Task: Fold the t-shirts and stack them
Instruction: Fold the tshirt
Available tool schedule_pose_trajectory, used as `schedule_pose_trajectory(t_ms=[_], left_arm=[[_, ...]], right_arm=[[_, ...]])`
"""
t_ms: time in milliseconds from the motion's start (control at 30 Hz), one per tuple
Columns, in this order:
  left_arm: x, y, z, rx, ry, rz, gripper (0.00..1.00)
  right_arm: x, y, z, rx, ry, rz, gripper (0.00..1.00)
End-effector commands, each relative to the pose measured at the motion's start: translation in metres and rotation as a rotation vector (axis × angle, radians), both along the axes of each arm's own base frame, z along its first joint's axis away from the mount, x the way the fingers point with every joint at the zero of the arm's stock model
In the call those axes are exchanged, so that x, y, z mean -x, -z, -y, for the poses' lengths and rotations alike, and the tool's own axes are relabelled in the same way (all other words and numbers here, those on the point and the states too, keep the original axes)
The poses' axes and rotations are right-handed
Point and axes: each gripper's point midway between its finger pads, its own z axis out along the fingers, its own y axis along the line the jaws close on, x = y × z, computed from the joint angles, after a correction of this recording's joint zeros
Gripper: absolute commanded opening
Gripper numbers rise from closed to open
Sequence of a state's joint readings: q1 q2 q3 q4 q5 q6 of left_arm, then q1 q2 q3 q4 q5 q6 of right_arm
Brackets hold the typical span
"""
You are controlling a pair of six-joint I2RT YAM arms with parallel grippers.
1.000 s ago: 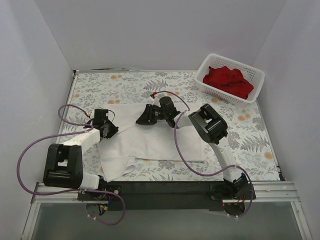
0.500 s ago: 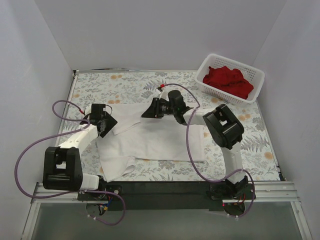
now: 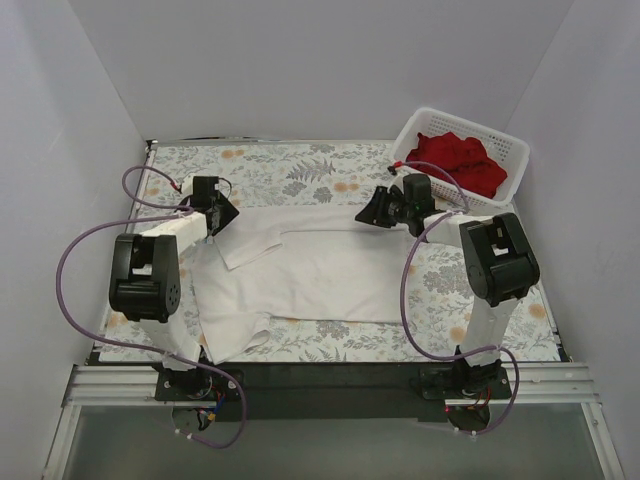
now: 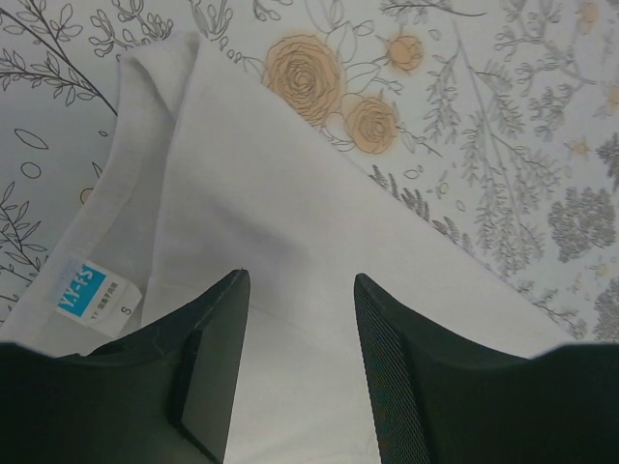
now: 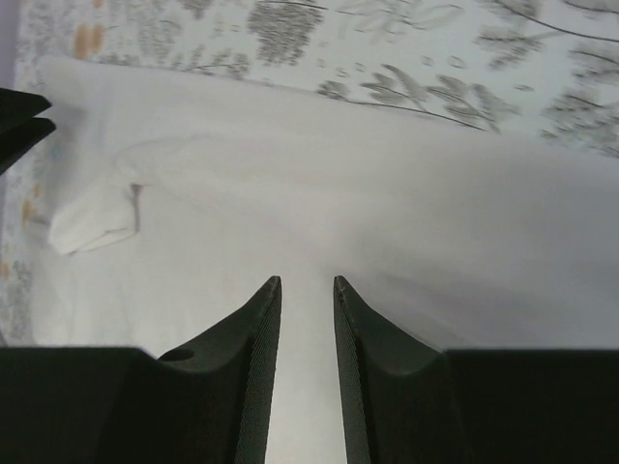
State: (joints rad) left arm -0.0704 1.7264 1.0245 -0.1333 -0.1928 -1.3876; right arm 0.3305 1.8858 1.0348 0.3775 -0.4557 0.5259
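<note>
The white t-shirt (image 3: 310,275) lies spread on the floral table, collar end to the left. Its size label (image 4: 82,295) shows in the left wrist view. My left gripper (image 3: 222,212) is open over the shirt's far left corner, with white fabric (image 4: 290,193) flat under the jaws and nothing held. My right gripper (image 3: 368,212) sits at the shirt's far right edge. Its jaws stand a narrow gap apart over smooth white cloth (image 5: 387,193). The red t-shirts (image 3: 455,162) lie heaped in the white basket (image 3: 415,128).
The basket stands at the far right corner, just behind the right arm's wrist. Purple cables loop off both arms on the left and right. White walls close in the table on three sides. A loose sleeve (image 3: 235,340) hangs near the front edge.
Both grippers have moved apart along the shirt's far edge, the left towards the far left, the right towards the basket. The shirt's far edge still lies about as it did before.
</note>
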Motion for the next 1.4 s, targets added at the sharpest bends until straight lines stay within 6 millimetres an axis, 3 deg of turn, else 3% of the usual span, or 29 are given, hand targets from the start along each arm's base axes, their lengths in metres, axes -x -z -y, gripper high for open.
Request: schedule_pose_trajectory(t_ms=[0, 133, 233, 367, 533, 600, 733, 800, 933, 967, 1133, 1367], left_arm=[[-0.020, -0.005, -0.016, -0.050, -0.022, 0.034, 0.45], [-0.025, 0.017, -0.024, -0.061, -0.037, -0.008, 0.45], [-0.020, 0.035, -0.032, -0.071, -0.053, -0.056, 0.45], [-0.013, 0.043, -0.043, -0.095, -0.082, -0.098, 0.44], [-0.014, 0.028, -0.039, -0.086, -0.059, -0.077, 0.48], [-0.018, 0.013, -0.035, -0.074, -0.038, -0.046, 0.52], [-0.020, -0.015, -0.022, -0.076, 0.008, 0.001, 0.53], [-0.019, -0.031, -0.012, -0.091, 0.036, 0.033, 0.56], [-0.013, -0.044, 0.010, -0.143, 0.107, 0.057, 0.58], [-0.011, -0.045, 0.020, -0.171, 0.144, 0.057, 0.58], [-0.008, -0.030, 0.024, -0.234, 0.164, 0.009, 0.57], [-0.005, 0.004, 0.032, -0.226, 0.205, -0.077, 0.55]], right_arm=[[-0.004, 0.013, 0.037, 0.114, 0.059, 0.015, 0.34], [-0.013, 0.033, 0.072, 0.153, 0.133, -0.021, 0.31], [-0.014, 0.049, 0.088, 0.168, 0.164, -0.060, 0.30], [-0.012, 0.063, 0.104, 0.199, 0.209, -0.095, 0.30], [-0.009, 0.054, 0.112, 0.262, 0.201, -0.082, 0.31], [-0.015, 0.037, 0.113, 0.282, 0.209, -0.039, 0.31], [-0.020, 0.015, 0.110, 0.350, 0.198, 0.022, 0.32], [-0.022, 0.010, 0.112, 0.399, 0.207, 0.038, 0.33], [-0.020, 0.010, 0.106, 0.478, 0.207, 0.048, 0.33], [-0.019, 0.012, 0.107, 0.492, 0.211, 0.043, 0.33], [-0.019, 0.024, 0.105, 0.532, 0.208, 0.006, 0.32], [-0.018, 0.047, 0.109, 0.591, 0.199, -0.037, 0.32]])
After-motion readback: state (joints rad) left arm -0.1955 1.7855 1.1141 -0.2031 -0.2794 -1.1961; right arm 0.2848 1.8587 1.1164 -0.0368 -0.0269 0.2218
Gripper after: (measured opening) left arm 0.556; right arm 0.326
